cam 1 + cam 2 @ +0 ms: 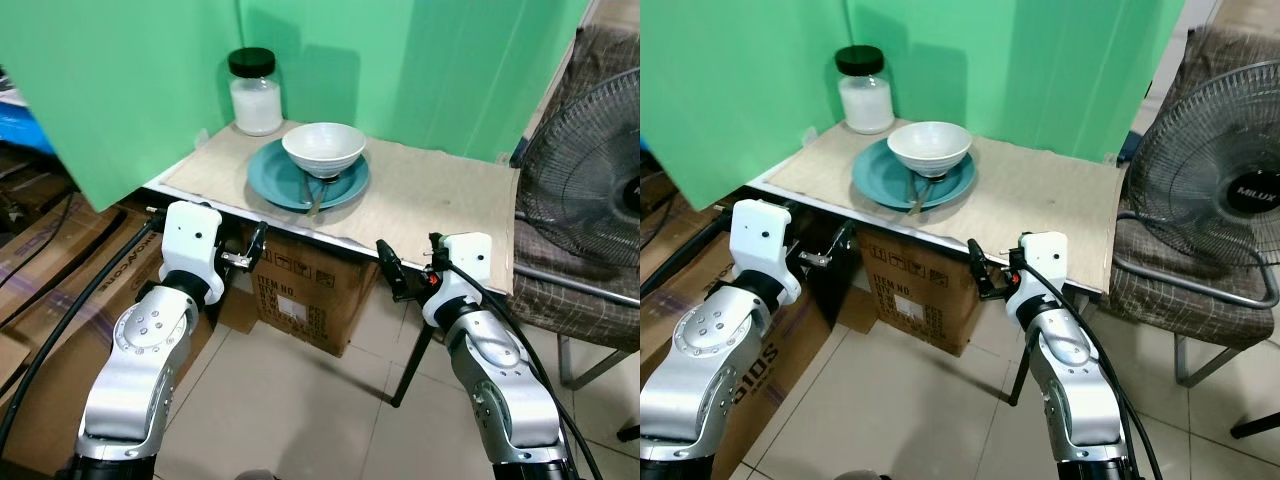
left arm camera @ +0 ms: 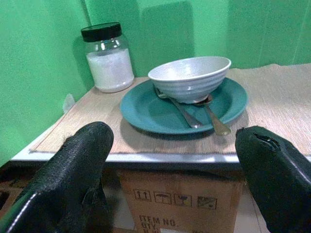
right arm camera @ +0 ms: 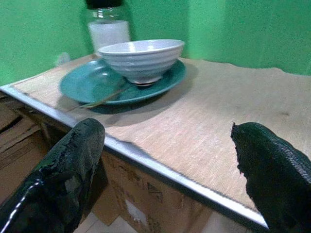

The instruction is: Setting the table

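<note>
Looks like a makeshift home corner: small table point(image 1: 440, 200) under a woven mat, backed by green screens point(image 1: 150, 70). Cardboard boxes point(image 1: 300, 290) stacked on pale floor tiles beneath the near edge. Standing fan point(image 1: 585, 180) and cushioned chair point(image 1: 1200, 290) just off the table's right edge.

- You have a round teal plate point(image 1: 290, 180) lying flat on the tan woven mat.
- A ribbed white ceramic bowl point(image 1: 323, 147) sits upright on its far side.
- A metal fork and a metal spoon lie on the plate, head ends tucked under it.
</note>
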Robot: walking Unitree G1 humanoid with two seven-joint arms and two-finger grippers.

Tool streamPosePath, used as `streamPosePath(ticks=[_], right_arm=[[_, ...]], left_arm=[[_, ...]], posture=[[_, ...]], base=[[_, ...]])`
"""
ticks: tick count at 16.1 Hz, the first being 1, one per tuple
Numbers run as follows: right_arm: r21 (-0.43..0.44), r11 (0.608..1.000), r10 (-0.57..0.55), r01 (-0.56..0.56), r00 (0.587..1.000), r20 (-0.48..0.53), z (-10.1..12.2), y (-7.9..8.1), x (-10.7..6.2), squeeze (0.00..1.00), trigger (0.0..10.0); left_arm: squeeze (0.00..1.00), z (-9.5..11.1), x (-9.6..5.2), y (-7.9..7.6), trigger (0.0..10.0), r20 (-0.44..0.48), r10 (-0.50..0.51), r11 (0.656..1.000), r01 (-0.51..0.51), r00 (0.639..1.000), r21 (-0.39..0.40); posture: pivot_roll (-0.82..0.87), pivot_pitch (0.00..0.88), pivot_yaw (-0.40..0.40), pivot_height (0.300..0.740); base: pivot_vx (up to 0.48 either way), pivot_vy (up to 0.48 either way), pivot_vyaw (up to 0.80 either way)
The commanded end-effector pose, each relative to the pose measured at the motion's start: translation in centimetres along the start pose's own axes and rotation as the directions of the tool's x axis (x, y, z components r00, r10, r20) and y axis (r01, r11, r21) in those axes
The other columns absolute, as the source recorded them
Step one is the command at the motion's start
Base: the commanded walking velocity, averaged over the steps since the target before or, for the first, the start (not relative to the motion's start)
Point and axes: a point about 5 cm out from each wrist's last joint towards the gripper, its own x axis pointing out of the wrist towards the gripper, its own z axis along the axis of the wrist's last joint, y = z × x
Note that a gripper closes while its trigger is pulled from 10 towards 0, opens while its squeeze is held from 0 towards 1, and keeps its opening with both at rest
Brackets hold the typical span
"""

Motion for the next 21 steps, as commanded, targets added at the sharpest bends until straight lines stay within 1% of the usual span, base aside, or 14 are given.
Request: streamPosePath(ticks=[1, 6, 14, 16, 19, 20, 21], right_arm=[[0.018, 1.000, -0.014, 0.013, 1.000, 0.009, 0.22, -0.16, 0.10, 0.00, 10.0], [0.007, 0.999, -0.044, 0.044, 0.999, 0.022, 0.38, -0.46, 0.21, 0.00, 10.0], [0.029, 0.999, -0.042, 0.041, 0.999, 0.020, 0.25, -0.31, 0.00, 0.00, 10.0], [-0.014, 1.000, -0.018, 0.019, 1.000, 0.022, 0.43, -0.02, 0.07, 0.00, 10.0], [-0.020, 0.998, -0.051, 0.052, 0.998, 0.033, 0.66, -0.41, 0.22, 0.00, 10.0], [0.004, 0.998, -0.060, 0.060, 0.998, 0.031, 0.67, -0.56, 0.23, 0.00, 10.0], [0.009, 0.998, -0.060, 0.060, 0.998, 0.032, 0.67, -0.60, 0.19, 0.00, 10.0]], left_arm=[[0.00, 0.06, 0.07, 0.08, 10.0, 0.004, 0.006, 1.000, -0.006, 1.000, -0.002], [0.00, 0.14, 0.22, 0.02, 10.0, 0.007, -0.006, 1.000, 0.006, 1.000, -0.006], [0.00, 0.10, 0.17, -0.13, 10.0, 0.004, -0.019, 1.000, 0.019, 1.000, -0.012], [0.00, 0.12, 0.16, -0.10, 10.0, 0.005, -0.021, 1.000, 0.021, 1.000, -0.013], [0.00, 0.19, 0.22, -0.32, 10.0, 0.007, -0.033, 0.999, 0.033, 0.999, 0.007], [0.00, 0.16, 0.20, -0.51, 10.0, 0.006, -0.039, 0.999, 0.039, 0.999, 0.004], [0.00, 0.15, 0.19, -0.52, 10.0, 0.006, -0.040, 0.999, 0.040, 0.999, 0.003]], posture=[[0.10, 0.000, 0.017, 0.740], [0.10, 0.000, 0.017, 0.740], [0.10, 0.000, 0.019, 0.740], [0.10, 0.000, 0.019, 0.740], [0.10, 0.000, 0.017, 0.740], [0.10, 0.000, 0.016, 0.740], [0.10, 0.000, 0.016, 0.740]], base=[[0.326, 0.000, 0.00], [0.316, 0.000, 0.00], [0.306, 0.000, 0.00], [0.304, 0.000, 0.00], [0.304, 0.000, 0.80], [0.304, 0.000, 0.00], [0.304, 0.000, 0.00]])
